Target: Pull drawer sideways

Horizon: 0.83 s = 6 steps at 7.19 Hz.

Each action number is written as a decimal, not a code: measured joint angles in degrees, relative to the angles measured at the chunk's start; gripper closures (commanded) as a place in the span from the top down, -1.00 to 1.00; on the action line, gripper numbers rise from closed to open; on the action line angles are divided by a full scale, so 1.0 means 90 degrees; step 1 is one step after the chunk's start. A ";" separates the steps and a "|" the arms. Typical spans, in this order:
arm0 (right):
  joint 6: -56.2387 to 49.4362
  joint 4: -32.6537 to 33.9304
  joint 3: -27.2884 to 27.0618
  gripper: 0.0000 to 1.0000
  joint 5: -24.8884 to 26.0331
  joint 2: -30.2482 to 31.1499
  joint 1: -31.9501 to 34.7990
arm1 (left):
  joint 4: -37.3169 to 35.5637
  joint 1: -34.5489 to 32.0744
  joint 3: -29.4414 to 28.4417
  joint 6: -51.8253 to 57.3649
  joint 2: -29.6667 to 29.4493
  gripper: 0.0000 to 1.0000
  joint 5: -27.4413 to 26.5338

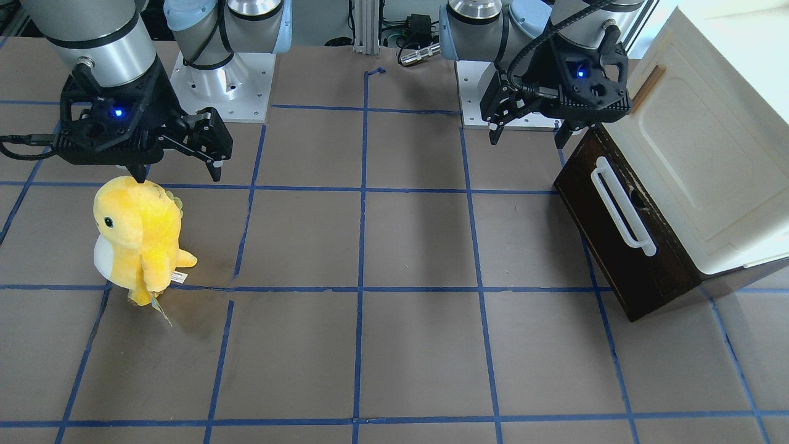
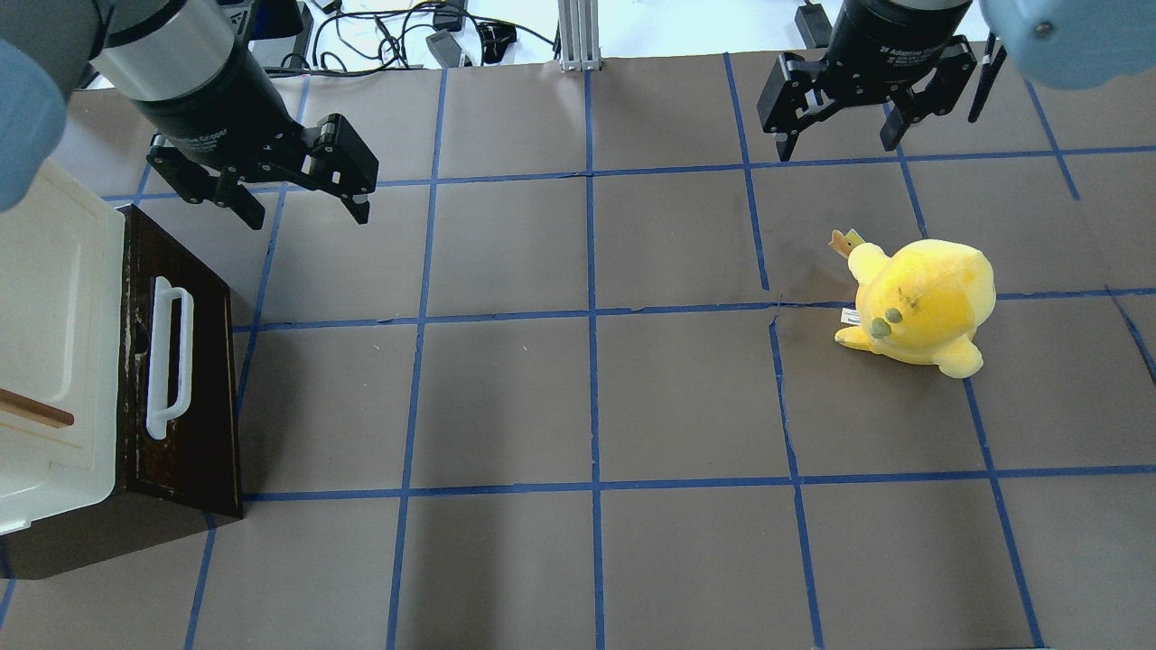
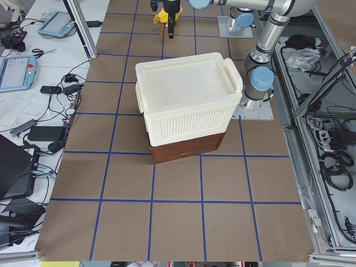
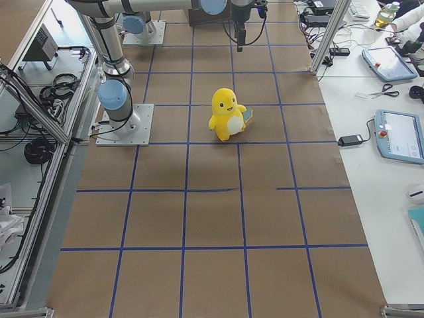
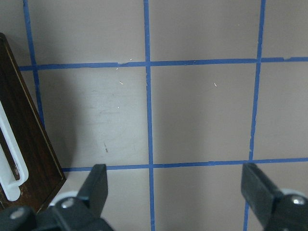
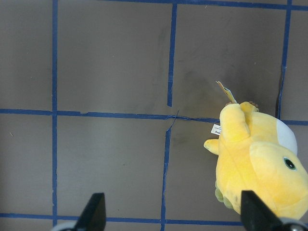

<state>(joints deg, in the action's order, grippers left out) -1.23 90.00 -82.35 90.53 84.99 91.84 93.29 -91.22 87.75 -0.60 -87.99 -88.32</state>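
The dark brown drawer with its long white bar handle sits under a cream-white cabinet at the table's left end. It also shows in the front view and at the left edge of the left wrist view. No pale inner sides show. My left gripper is open and empty. It hangs above the table just beyond the drawer's far corner, apart from the handle. My right gripper is open and empty, far from the drawer.
The cream-white cabinet with a small brown handle stands on top of the drawer. A yellow plush toy stands on the right side, just in front of the right gripper. The brown table bears a grid of blue tape.
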 measured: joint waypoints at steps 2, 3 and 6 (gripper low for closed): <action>0.0000 0.0000 0.0000 1.00 0.0000 0.0000 0.0000 | 0.0009 -0.0007 0.0038 -0.0010 0.0010 1.00 0.0005; 0.0000 0.0000 0.0000 1.00 0.0000 0.0000 0.0000 | 0.0010 -0.0009 0.0049 -0.0013 0.0015 1.00 0.0007; 0.0001 0.0000 0.0000 1.00 0.0000 0.0000 0.0000 | 0.0014 -0.0011 0.0063 -0.0038 0.0020 1.00 0.0002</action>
<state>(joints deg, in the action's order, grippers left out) -1.23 90.00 -82.35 90.53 84.99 91.84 93.42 -91.32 88.31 -0.94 -87.81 -88.30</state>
